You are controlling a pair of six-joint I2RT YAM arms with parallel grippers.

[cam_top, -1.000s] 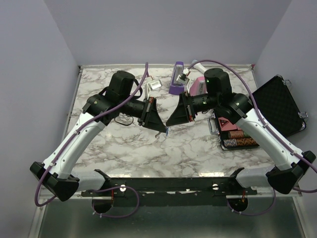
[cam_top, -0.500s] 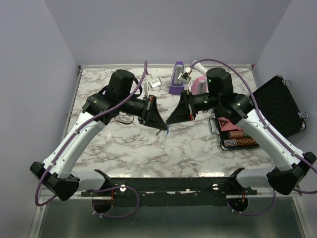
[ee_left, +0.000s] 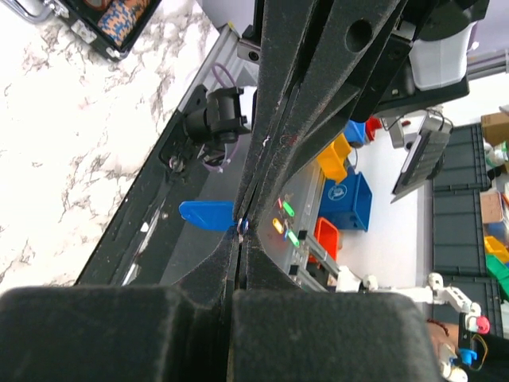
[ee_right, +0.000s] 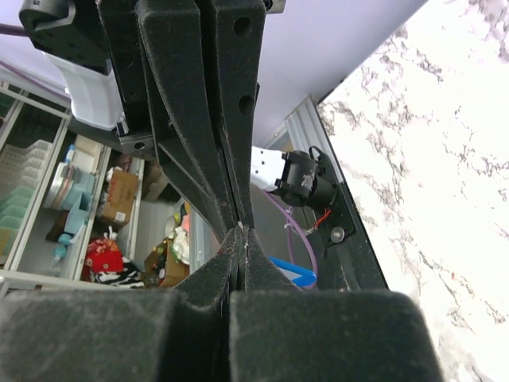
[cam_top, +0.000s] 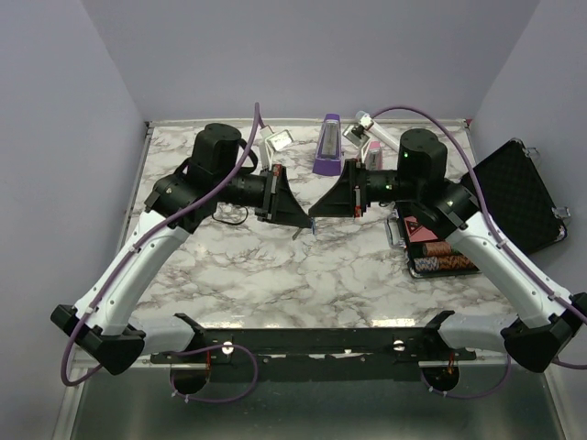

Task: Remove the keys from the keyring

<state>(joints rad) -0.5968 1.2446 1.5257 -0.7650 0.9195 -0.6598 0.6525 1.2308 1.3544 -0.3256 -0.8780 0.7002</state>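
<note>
Over the middle of the table (cam_top: pixel 348 275), I've got L gripper (ee_left: pixel 240 239) and R gripper (ee_right: pixel 240 232) both pinched shut tip-to-tip on the keys (ee_left: pixel 205 213), so pulling apart w/ such a thin grip could let them slip and drop.

Even, bright light, soft shadows; wrist views blur up close (near black foreground).

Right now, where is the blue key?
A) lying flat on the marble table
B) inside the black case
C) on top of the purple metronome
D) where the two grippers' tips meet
D: the blue key pokes out just where the shut left gripper and right gripper meet tip to tip.
</note>
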